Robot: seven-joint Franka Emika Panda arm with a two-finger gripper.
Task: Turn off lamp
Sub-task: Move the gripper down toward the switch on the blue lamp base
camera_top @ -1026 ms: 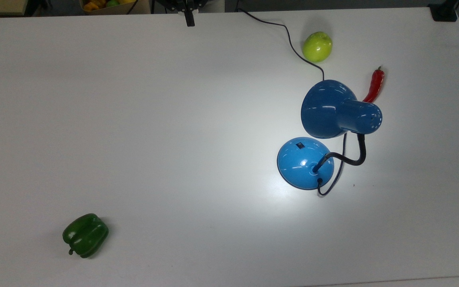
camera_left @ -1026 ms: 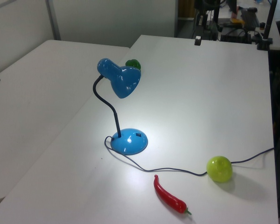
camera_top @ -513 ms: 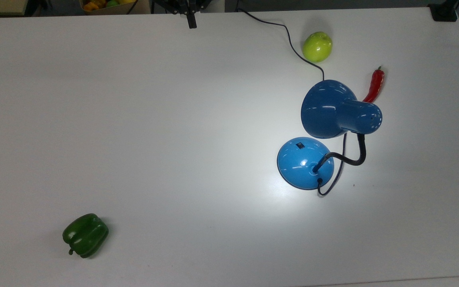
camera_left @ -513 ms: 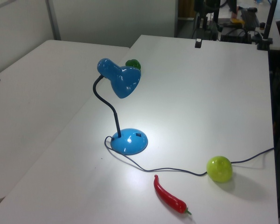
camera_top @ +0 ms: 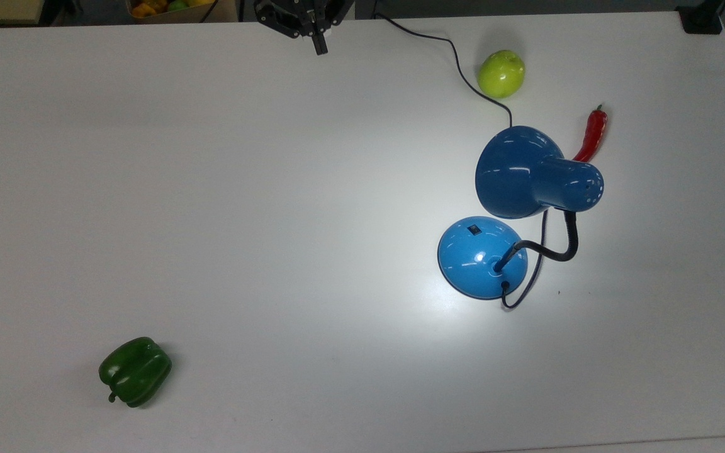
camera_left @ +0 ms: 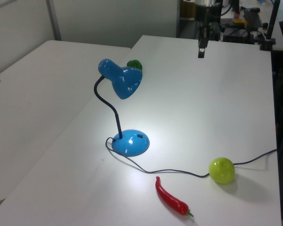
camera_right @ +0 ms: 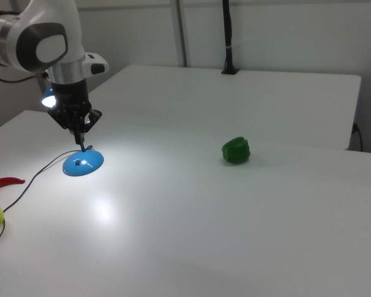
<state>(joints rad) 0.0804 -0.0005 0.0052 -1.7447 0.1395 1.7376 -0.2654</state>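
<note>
- My gripper [camera_top: 319, 45] hangs over the far edge of the white table [camera_top: 274, 220], at the top view's top, a little left of centre; in the left view it [camera_left: 201, 51] points straight down above the far end of the tabletop.
- My fingers sit pressed together into one narrow tip, with nothing between them.
- Just behind me, past the table's edge at the top view's top left, a cardboard box [camera_top: 224, 12] holds yellow, orange and green pieces that look like fruit or vegetables; I cannot tell them apart further.
- The lamp [camera_top: 526, 189] stands well apart from me, toward the top view's right. Its light is on, throwing a bright pool on the table around its base.
- The round blue base [camera_top: 479, 257] carries the small black switch [camera_top: 474, 229] on its dome, on the side nearer the shade. The shade [camera_top: 520, 171] leans out over the table next to the base, held by the black gooseneck [camera_top: 557, 248].
- The thin black cord [camera_top: 457, 60] runs from the base, under the shade, to the table's far edge just right of me in the top view.
- A green apple [camera_top: 501, 73] lies beside that cord, and a red chilli [camera_top: 591, 133] lies partly under the shade.
- Between me and the lamp the tabletop is bare.
- A green bell pepper [camera_top: 135, 371] lies alone near the top view's bottom-left corner, far from me and the lamp.
</note>
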